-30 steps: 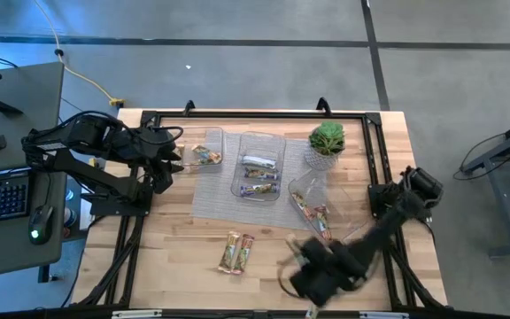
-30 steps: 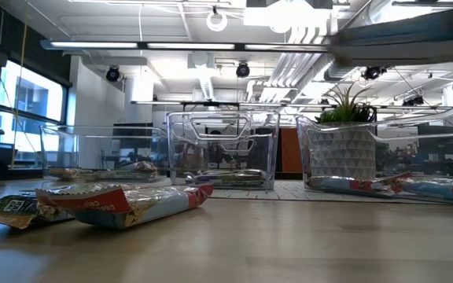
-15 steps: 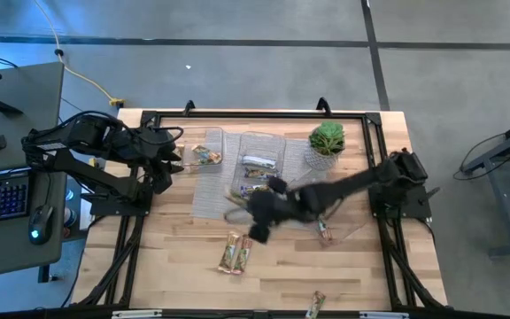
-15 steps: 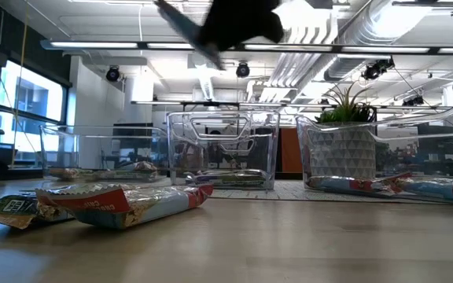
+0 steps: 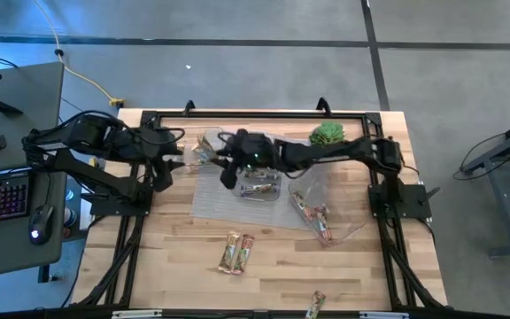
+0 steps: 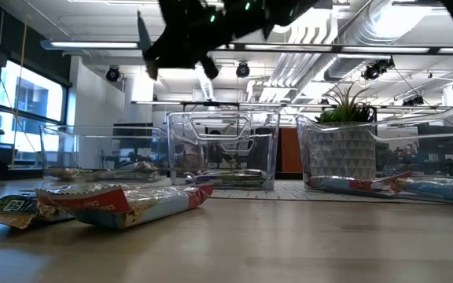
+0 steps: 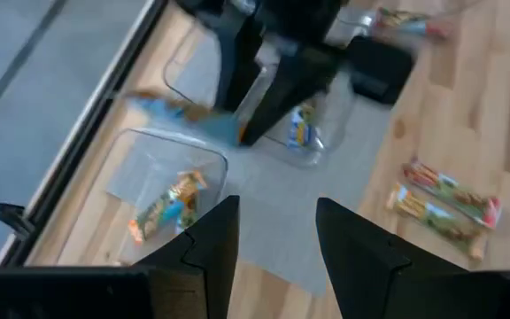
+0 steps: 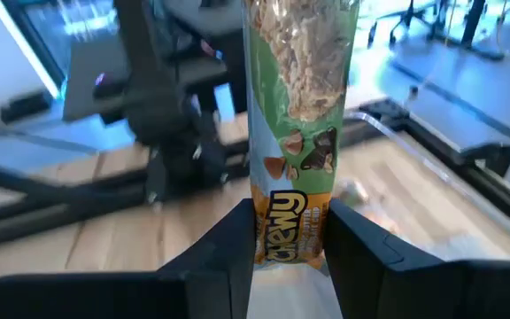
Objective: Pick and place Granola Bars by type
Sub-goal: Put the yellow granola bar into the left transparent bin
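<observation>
The right tool (image 8: 289,232) is clamped on a granola bar (image 8: 299,106) with a green and orange wrapper marked "chewy", held upright between its 2 fingers. In the high view the right arm reaches across the grey mat (image 5: 211,197) and this tool (image 5: 231,161) hangs above the gap between the left clear tray (image 5: 204,152) and the middle tray (image 5: 259,170). The left tool (image 7: 271,232) waits with its fingers spread apart and holding nothing, at the left edge of the tabletop (image 5: 184,257) just beside the left tray. Bars lie in all 3 trays, including the tilted right tray (image 5: 312,208). A pair of bars (image 5: 235,252) lies on the bare wood near the front, and 1 more bar (image 5: 315,305) lies at the front edge. A potted plant (image 5: 328,136) stands behind the right tray
</observation>
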`<state>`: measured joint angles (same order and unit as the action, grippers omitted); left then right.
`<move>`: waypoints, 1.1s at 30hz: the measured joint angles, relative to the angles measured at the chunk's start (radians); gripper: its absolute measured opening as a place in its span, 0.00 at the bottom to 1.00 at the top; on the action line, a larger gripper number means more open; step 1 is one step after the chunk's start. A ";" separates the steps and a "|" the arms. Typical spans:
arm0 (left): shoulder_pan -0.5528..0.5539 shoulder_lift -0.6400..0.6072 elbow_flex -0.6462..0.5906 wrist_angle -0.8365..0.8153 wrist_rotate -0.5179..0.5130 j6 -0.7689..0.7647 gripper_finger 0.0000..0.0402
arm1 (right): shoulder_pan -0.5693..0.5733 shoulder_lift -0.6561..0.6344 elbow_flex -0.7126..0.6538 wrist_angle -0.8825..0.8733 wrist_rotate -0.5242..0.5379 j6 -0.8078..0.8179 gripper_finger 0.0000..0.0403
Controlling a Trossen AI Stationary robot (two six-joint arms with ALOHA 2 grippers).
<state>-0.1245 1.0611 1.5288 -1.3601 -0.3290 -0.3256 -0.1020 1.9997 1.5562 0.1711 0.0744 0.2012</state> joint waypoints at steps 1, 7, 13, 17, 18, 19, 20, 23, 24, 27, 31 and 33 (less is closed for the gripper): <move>0.000 0.002 -0.001 0.012 -0.003 0.000 0.37 | -0.012 0.020 0.000 0.046 -0.008 0.001 0.27; 0.000 0.011 -0.002 0.070 0.003 0.004 0.37 | -0.047 0.152 0.000 0.209 0.083 0.000 0.27; 0.000 0.011 -0.002 0.078 0.003 0.007 0.37 | -0.060 0.252 -0.002 0.339 0.120 -0.005 0.27; 0.000 0.011 -0.002 0.077 0.005 0.007 0.37 | -0.064 0.278 -0.001 0.348 0.123 -0.039 0.27; 0.000 0.011 -0.002 0.078 0.009 0.007 0.37 | -0.064 0.279 -0.001 0.344 0.121 -0.062 0.27; 0.000 0.011 -0.002 0.077 0.014 0.007 0.37 | -0.065 0.279 -0.001 0.342 0.117 -0.091 0.27; 0.000 0.011 -0.002 0.077 0.021 0.007 0.37 | -0.065 0.279 -0.001 0.342 0.117 -0.122 0.27; 0.000 0.011 -0.002 0.078 0.025 0.006 0.37 | -0.063 0.279 0.000 0.343 0.132 -0.188 0.27; 0.000 0.011 -0.002 0.078 0.026 0.006 0.37 | -0.063 0.279 0.000 0.348 0.144 -0.200 0.27; 0.000 0.011 -0.002 0.078 0.031 0.003 0.37 | -0.063 0.279 0.000 0.354 0.167 -0.223 0.27; 0.000 0.011 -0.002 0.078 0.031 -0.001 0.37 | -0.063 0.279 0.000 0.358 0.161 -0.252 0.27; 0.000 0.011 -0.002 0.077 0.032 -0.002 0.37 | -0.062 0.279 0.000 0.358 0.163 -0.255 0.27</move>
<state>-0.1246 1.0718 1.5272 -1.2827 -0.2974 -0.3271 -0.1636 2.2784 1.5566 0.5293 0.2370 -0.0539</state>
